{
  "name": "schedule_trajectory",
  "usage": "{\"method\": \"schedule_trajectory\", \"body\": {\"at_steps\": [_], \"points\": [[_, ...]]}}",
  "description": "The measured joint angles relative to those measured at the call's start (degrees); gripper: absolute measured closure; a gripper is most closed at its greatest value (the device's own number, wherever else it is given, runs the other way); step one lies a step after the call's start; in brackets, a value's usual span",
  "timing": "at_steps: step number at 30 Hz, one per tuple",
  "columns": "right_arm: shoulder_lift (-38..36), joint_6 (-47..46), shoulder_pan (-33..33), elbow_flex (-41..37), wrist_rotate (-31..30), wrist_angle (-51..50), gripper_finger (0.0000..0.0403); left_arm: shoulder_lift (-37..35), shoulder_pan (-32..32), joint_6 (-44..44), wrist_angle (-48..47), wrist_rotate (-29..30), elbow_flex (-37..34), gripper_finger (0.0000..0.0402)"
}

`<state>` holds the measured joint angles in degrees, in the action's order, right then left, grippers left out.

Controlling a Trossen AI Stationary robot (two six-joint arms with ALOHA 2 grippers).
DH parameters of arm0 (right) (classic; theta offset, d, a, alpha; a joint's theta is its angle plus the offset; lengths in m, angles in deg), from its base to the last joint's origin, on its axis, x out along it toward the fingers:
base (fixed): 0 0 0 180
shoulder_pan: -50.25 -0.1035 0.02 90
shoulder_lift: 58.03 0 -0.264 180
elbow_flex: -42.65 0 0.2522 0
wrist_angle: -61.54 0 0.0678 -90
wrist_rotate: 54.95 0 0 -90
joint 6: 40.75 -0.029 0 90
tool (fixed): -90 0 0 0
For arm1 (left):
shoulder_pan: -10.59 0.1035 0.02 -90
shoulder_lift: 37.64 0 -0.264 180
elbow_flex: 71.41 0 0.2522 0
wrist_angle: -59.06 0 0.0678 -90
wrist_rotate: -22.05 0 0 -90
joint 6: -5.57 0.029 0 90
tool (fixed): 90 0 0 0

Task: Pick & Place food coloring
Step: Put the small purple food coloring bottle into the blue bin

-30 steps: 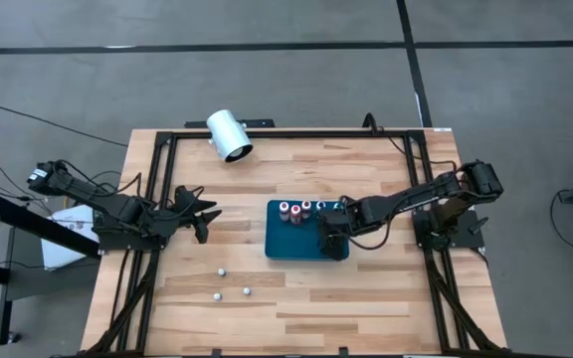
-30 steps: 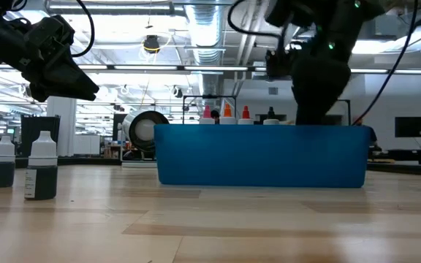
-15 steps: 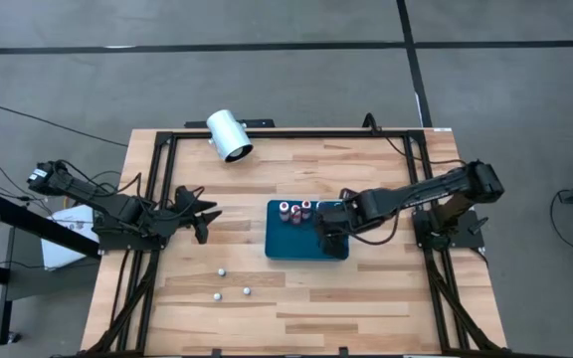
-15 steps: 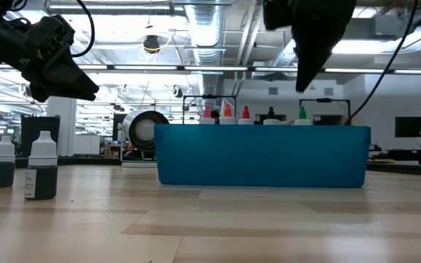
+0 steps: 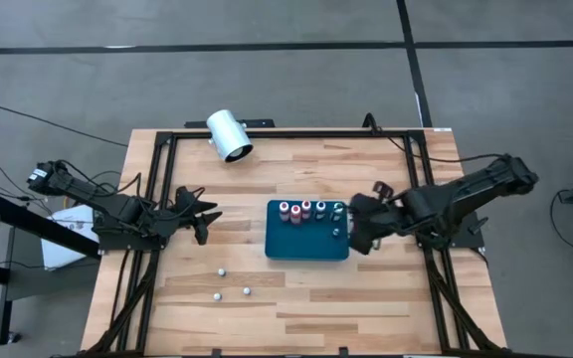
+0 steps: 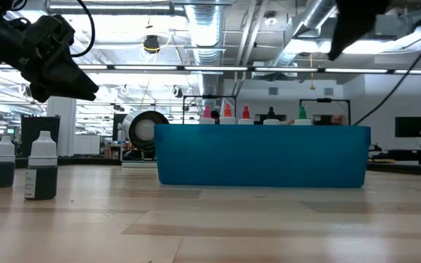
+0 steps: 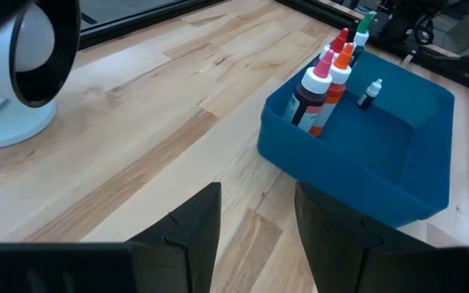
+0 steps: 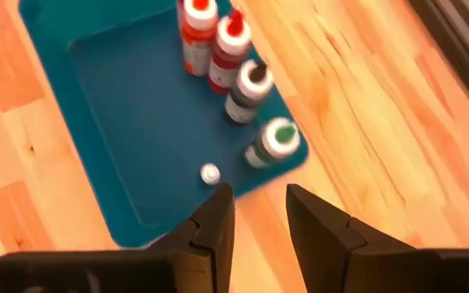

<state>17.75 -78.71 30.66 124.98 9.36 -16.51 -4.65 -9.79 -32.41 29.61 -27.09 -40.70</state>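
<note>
Several food coloring bottles (image 5: 306,210) stand upright in a row along the far side of a blue tray (image 5: 301,249), with one tiny bottle (image 8: 210,173) apart from the row. Their caps are orange, red, dark and green (image 8: 273,142). Three more bottles (image 5: 222,271) stand on the wood nearer the front edge. My right gripper (image 8: 259,195) hovers open above the tray's right end (image 5: 358,237), nothing between its fingers. My left gripper (image 5: 204,217) waits open to the left of the tray, raised off the table (image 7: 257,216).
A large white cylinder (image 5: 229,136) lies on its side at the far left of the table. A black frame (image 5: 267,134) runs around the tabletop. Bare wood lies between the tray and the loose bottles (image 6: 42,174).
My right gripper has risen out of the tray and drawn back toward the table's right edge. The green-capped bottle it stood over stays upright in the tray and now shows clear of it.
</note>
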Motion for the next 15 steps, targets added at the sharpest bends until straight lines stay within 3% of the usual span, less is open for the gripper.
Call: {"method": "schedule_trajectory", "body": {"at_steps": [4, 15], "points": [[-6.9, -0.5, -1.4, -7.0, 0.0, 3.9, 0.0301, 0.0, 0.0, -0.2, 0.2, 0.0, 0.0, 0.0252], [-24.4, 9.6, -2.8, -24.6, 3.6, 24.7, 0.0301, 0.0, 0.0, -1.3, 2.5, 0.0, 0.0, 0.0252]]}}
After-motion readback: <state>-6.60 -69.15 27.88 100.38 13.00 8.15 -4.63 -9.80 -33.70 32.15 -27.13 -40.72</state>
